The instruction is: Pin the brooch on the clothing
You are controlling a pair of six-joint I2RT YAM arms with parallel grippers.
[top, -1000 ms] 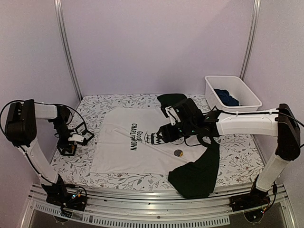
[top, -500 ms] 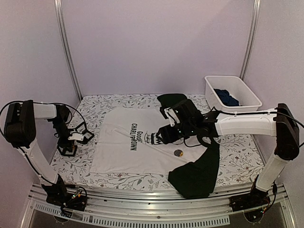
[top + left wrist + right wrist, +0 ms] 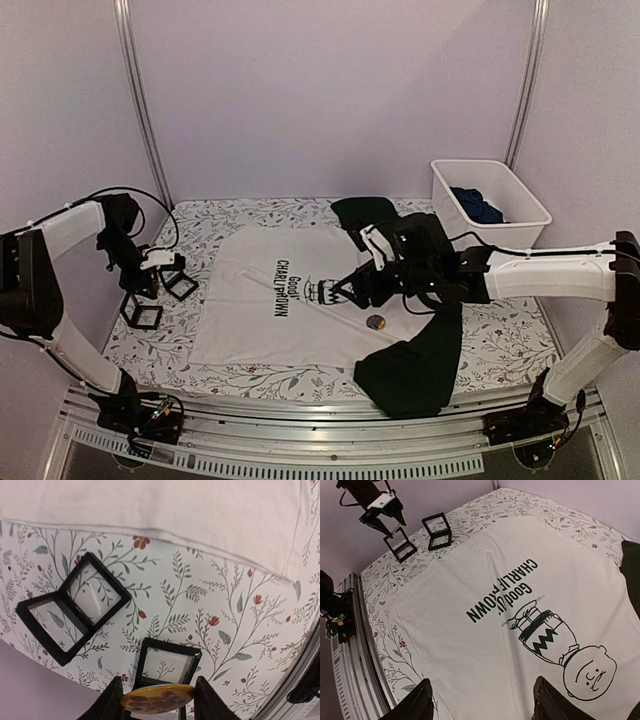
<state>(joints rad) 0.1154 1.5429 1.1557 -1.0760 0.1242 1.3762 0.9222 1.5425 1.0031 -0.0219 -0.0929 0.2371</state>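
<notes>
At far left the left gripper [image 3: 152, 262] is raised over the floral table cover [image 3: 220, 225]; its load is not made out from the top view. The left wrist view settles it: a round yellow brooch [image 3: 157, 700] with a brown flower pattern is clamped in the jaws, which are partly closed on its edges. Below it an open hinged black case [image 3: 74, 607] and a second such case [image 3: 167, 664] are seen on the cover, beside the hem of the T-shirt [image 3: 265, 300]. The T-shirt is spread flat mid-table, print up. A small round gold piece [image 3: 376, 321] is seen on it from the top view only, possibly a second brooch, too small to tell. The right gripper [image 3: 482, 702] is held over the print, jaws wide apart, nothing between them. The cartoon face [image 3: 590, 672] is shown by the right wrist view alone. At far right a white bin [image 3: 505, 180] holding a dark blue garment [image 3: 476, 208] is caught by the top view only.
</notes>
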